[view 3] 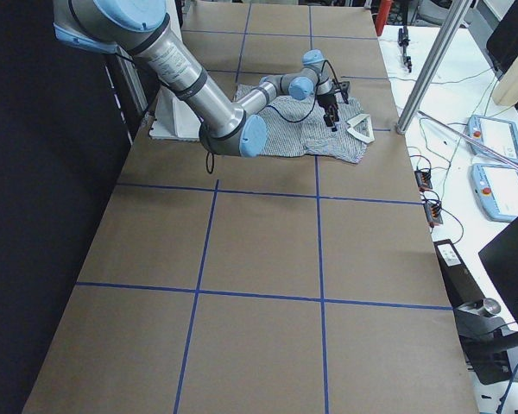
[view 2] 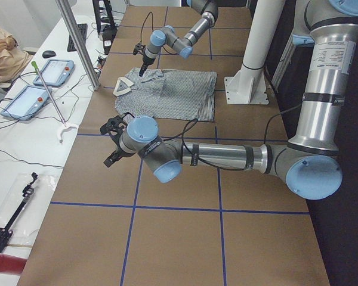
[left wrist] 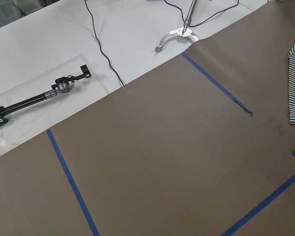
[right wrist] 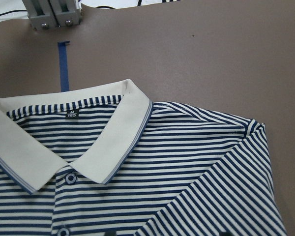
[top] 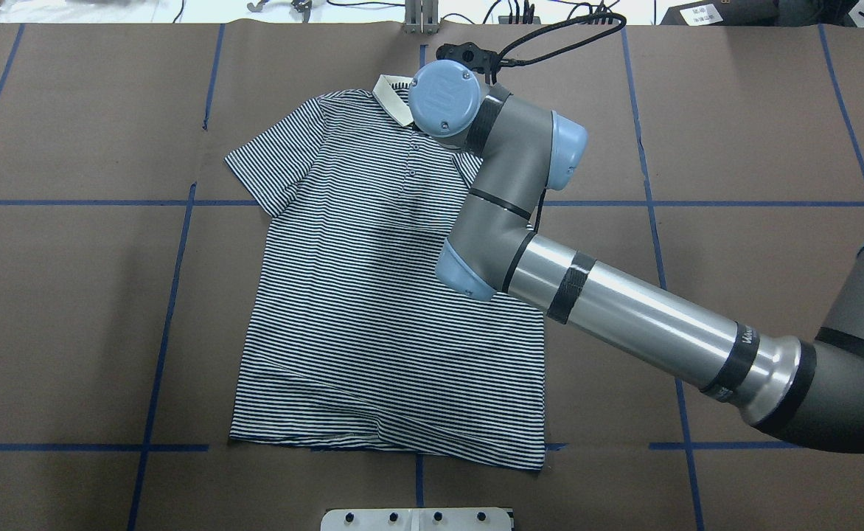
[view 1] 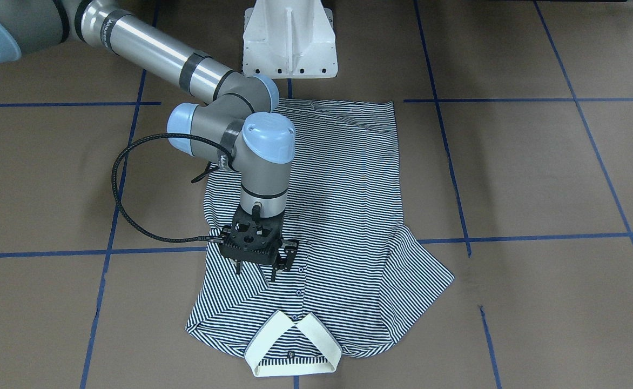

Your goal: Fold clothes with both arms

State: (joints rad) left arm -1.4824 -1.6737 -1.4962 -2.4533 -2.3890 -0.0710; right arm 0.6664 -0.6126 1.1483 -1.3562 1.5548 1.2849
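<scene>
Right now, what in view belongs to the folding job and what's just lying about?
Job: striped polo shirt; right gripper above it; left gripper away from it.
Lying about: white pedestal base; black rod tool; grabber stick; two blue-edged tablets.

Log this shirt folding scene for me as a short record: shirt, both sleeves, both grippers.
shirt: striped polo, flat on the table, front up, collar on the side away from the robot
sleeve on robot's right: folded in over the chest
sleeve on robot's left: spread out flat
right gripper: open, above the chest beside the buttons
left gripper: over bare table, off the shirt; open or shut cannot be told
</scene>
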